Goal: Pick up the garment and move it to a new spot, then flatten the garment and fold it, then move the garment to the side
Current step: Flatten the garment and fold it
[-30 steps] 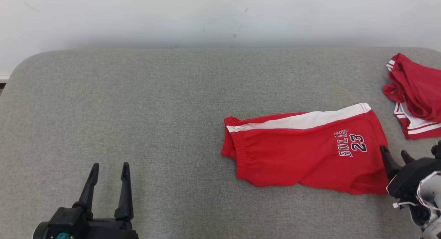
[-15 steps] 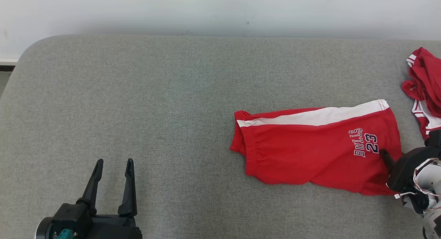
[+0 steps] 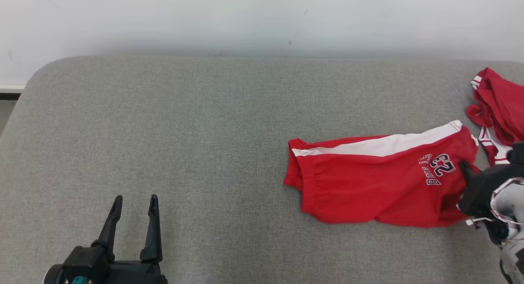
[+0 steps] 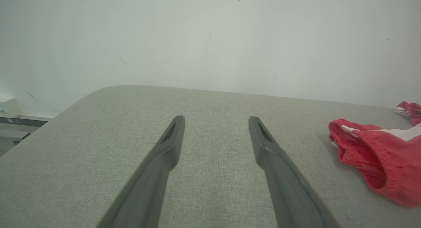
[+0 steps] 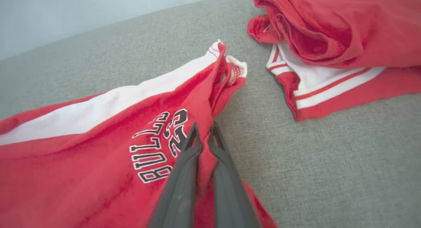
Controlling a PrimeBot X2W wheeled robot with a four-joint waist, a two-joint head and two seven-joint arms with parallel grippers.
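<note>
Head view, starting nearest the robot: the left hand (image 3: 135, 199) sits at the near left of the grey fabric-covered desk (image 3: 184, 132), jaws spread wide with nothing between them. Left wrist view says the same, both dark fingers well apart over bare grey cloth, pointing toward the far edge.

Over on the near right, the right hand (image 3: 464, 166) has pinched down on the red shorts (image 3: 368, 181). Right wrist view is the good one here: the two fingers (image 5: 184, 175) are pressed nearly together with a fold of red fabric caught between them, right beside the "BULLS 23" print (image 5: 159, 146). The cloth puckers up into a ridge running from the fingertips toward the hem corner.

The shorts lie right of centre on the desk, stretched left to right, elastic waistband (image 3: 297, 169) at the left end and leg hem at the right, where the hand has them. A white stripe (image 3: 380, 145) runs along their far edge. Most of the garment lies flat on the desk; only the right end looks bunched.

A bit farther and to the right there's a second red garment (image 3: 497, 100) with white trim, crumpled in a heap, just beside the shorts' hem; can't tell if they touch.

Past the desk's far edge is a plain pale wall (image 3: 262, 18).
</note>
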